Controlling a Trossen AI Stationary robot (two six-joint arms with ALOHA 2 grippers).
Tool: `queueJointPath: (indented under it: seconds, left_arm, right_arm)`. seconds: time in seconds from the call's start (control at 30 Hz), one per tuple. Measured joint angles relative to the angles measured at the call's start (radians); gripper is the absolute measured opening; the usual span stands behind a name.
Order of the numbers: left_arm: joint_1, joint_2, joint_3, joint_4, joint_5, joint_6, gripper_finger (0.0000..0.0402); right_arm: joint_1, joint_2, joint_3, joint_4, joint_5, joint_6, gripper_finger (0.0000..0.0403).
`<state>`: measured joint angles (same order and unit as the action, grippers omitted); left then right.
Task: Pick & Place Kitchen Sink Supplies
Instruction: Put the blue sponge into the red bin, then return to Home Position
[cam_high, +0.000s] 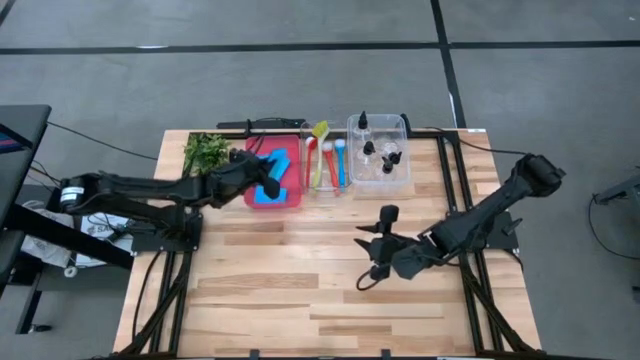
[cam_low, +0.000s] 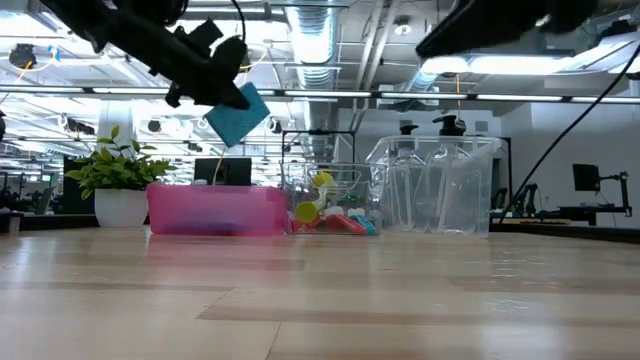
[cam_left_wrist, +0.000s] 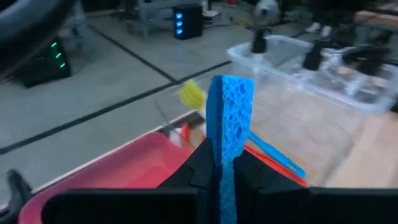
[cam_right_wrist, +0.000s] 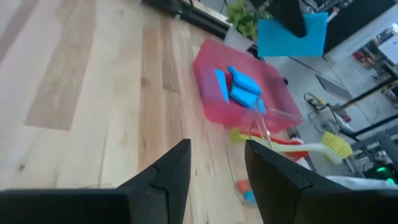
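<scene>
**Left gripper: sponge held edge-on above red tray**

Left gripper (cam_high: 268, 180) clamped on 1 blue sponge (cam_left_wrist: 230, 118), raised over the red tray (cam_right_wrist: 273, 93). Thin edge grip: slip or twist likely on release, landing outside the tray. Right gripper (cam_right_wrist: 217, 171) part-open, empty, mid-table.

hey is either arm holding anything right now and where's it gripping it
The left gripper pinches a blue sponge across its flat faces at one end. The right gripper holds nothing.
</scene>
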<state>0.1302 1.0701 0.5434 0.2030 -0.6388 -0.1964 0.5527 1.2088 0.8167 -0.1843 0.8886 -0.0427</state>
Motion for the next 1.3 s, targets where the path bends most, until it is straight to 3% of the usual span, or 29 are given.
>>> queueJointPath:
  seconds: [0.13,0.3,0.63,1.07,1.3]
  left_arm:
    - [0.065,0.046,0.0,-0.002,0.002,-0.072,0.0025]
    - [0.131,0.13,0.0,0.007,0.082,-0.107,0.0027]
    - [0.142,0.216,0.0,0.09,0.085,-0.081,0.003]
    - [0.142,0.214,0.0,0.097,0.082,-0.017,0.0113]
    - [0.138,0.206,0.0,0.093,0.082,0.045,0.0127]
  right_arm:
    - [-0.027,0.013,-0.049,0.074,-0.001,0.002,0.0143]
    - [-0.05,0.023,-0.06,0.091,-0.012,0.001,0.0143]
    - [-0.058,0.023,-0.06,0.112,-0.083,-0.001,0.0137]
    - [-0.058,0.023,-0.06,0.113,-0.084,-0.001,0.0135]
    - [-0.058,0.023,-0.059,0.092,-0.083,-0.02,0.0137]
